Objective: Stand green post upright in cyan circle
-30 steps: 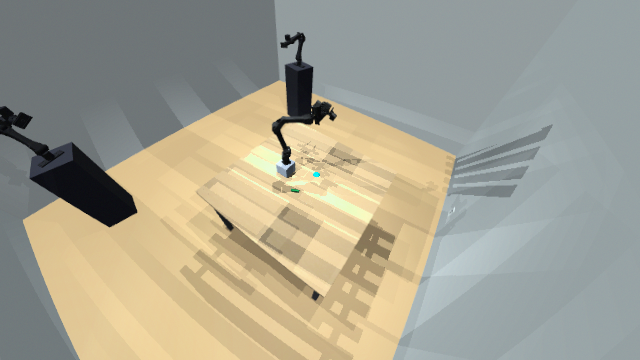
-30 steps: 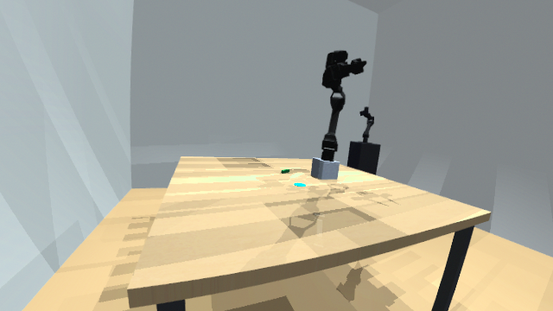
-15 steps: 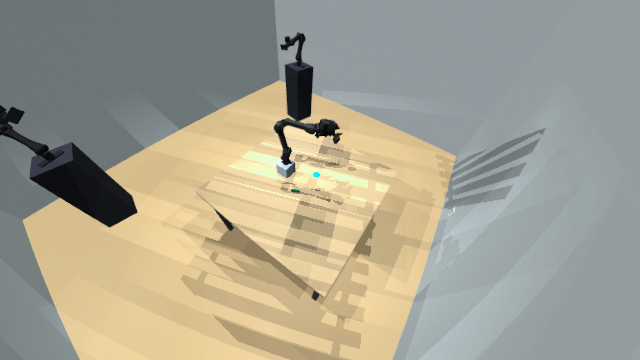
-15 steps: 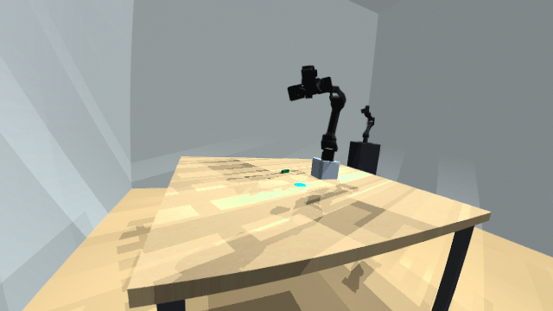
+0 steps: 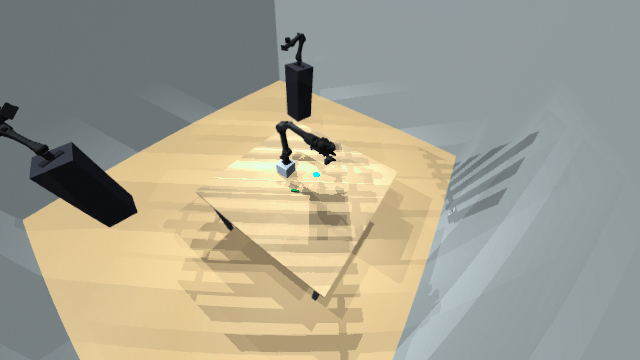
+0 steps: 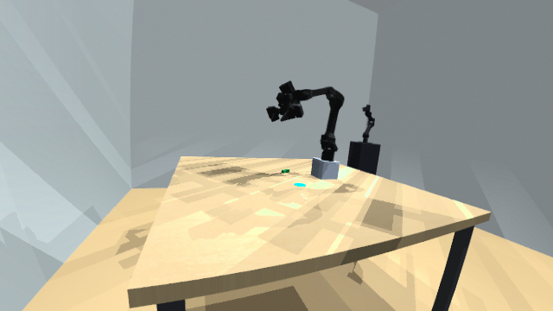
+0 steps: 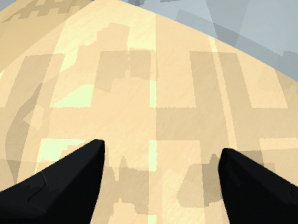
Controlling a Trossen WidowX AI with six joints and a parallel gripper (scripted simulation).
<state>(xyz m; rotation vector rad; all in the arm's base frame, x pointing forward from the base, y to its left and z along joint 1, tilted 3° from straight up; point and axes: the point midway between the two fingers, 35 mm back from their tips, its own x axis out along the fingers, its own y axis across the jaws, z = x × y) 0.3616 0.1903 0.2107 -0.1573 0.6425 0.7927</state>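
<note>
The green post (image 5: 295,190) (image 6: 285,171) lies on its side on the table. The cyan circle (image 5: 316,174) (image 6: 300,185) is a flat disc on the table top, apart from the post, with nothing standing on it. My gripper (image 5: 332,155) (image 6: 281,117) (image 7: 163,154) is open and empty, high above the table, its fingers angled downward and outward. In the wrist view only table, floor and wall show past the fingers; neither the post nor the circle is in that view.
The arm stands on a light grey base block (image 5: 285,169) (image 6: 325,168), near both post and circle. The wooden table (image 5: 270,215) (image 6: 216,250) carries patchy shadows. Dark pedestals (image 5: 299,92) (image 5: 82,187) (image 6: 364,156) with other arms stand off the table.
</note>
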